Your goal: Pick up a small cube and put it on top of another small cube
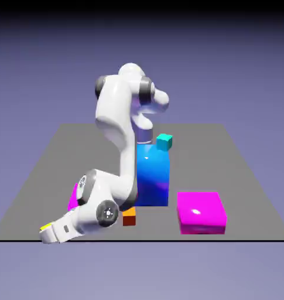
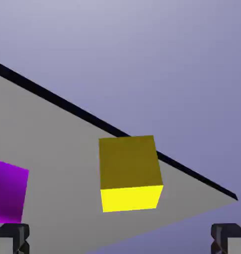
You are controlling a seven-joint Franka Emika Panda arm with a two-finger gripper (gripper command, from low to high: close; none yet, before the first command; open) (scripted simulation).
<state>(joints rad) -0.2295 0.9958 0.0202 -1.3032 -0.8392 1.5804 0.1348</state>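
The exterior view shows the yellow cube [image 1: 46,226] ungrasped near the table's [image 1: 249,211] left corner, jaws [image 2: 120,239] spread, lifting and stacking both undone.

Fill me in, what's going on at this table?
The white robot arm is reaching low toward the small bright yellow cube near the table's edge. Its two-finger gripper is wide open with the cube ahead of the fingertips, not gripped. The small orange cube and small cyan cube stand apart, so nothing is stacked on either one.
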